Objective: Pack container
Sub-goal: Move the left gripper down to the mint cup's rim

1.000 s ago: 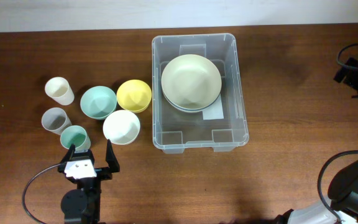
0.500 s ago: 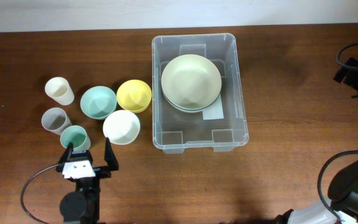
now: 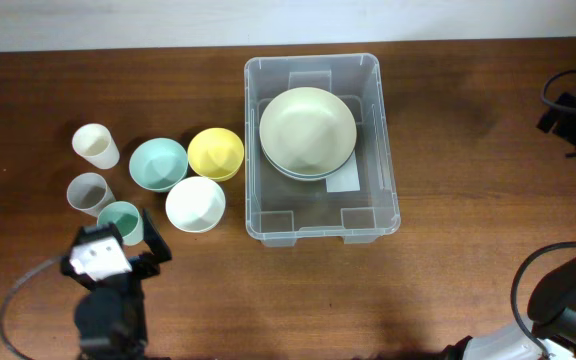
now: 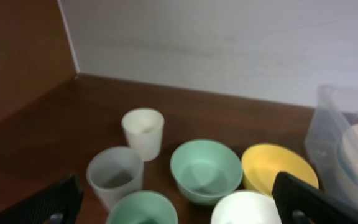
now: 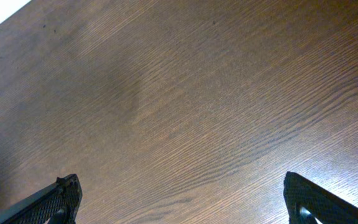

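Big clear container (image 3: 318,202): rect. plastic bin w/ rounded rim, moulded notches inside at both short ends, white label (image 3: 346,180) on base. It sits mid-worktop, closer to the far edge than the near one, long side running far-to-near. Inside, toward its far end, is a stack of pale cream-green plates (image 3: 307,130), partly over the label.

Worktop is dark brown wood grain, matte. White wall runs along the far edge, w/ a brown panel at the far-left corner.

Between bin and left edge: cream cup (image 3: 96,145), grey cup (image 3: 89,192), teal cup (image 3: 120,220), teal bowl (image 3: 158,164), yellow bowl (image 3: 215,153), white bowl (image 3: 195,204).

L gripper (image 4: 176,186) by the near edge, left part, fingers spread wide, empty. R gripper (image 5: 182,193) spread wide too, empty, over bare wood.
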